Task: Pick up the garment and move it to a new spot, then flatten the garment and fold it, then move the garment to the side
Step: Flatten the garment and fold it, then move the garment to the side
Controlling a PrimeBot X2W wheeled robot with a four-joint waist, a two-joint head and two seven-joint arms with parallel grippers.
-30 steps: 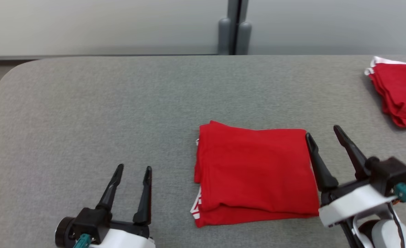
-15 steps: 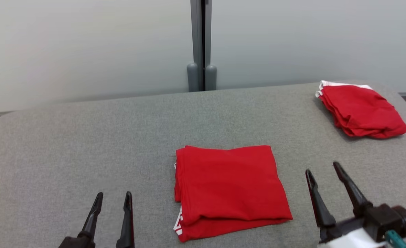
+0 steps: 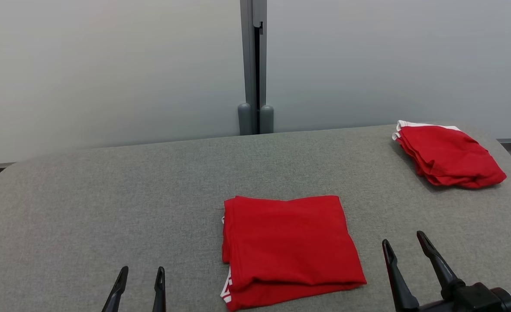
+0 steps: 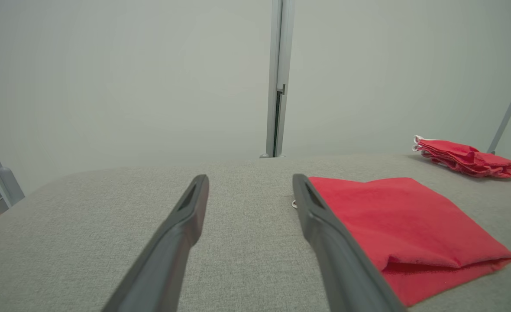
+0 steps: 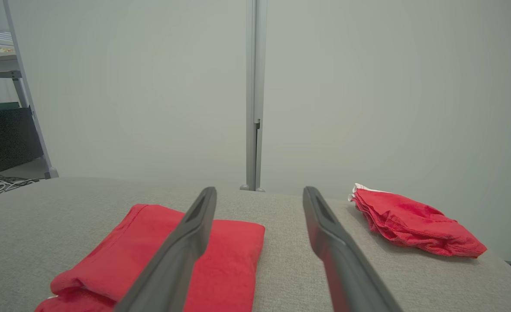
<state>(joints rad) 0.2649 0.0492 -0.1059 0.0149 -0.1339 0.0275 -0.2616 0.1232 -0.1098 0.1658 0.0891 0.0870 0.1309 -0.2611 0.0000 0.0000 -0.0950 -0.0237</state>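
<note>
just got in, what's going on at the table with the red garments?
Nothing is being handled right now. A folded red garment lies in the middle of the grey table, and a second red pile sits at the far right corner. The left gripper and right gripper are both open and empty, one on each side of it, not touching it. Folding looks done; moving it aside is not yet done.

The desk (image 3: 108,208) is covered with grey woven cloth, matt and slightly rough. The garment (image 3: 288,242), between the left end effector (image 3: 143,269) and the right end effector (image 3: 402,239), is made of soft red cloth, matt and lightly creased. Their fingers (image 4: 325,234) are seen as smooth, dark, matt plastic. The second red cloth pile (image 3: 448,156), ahead of the right end effector, is edged with white cloth.
</note>
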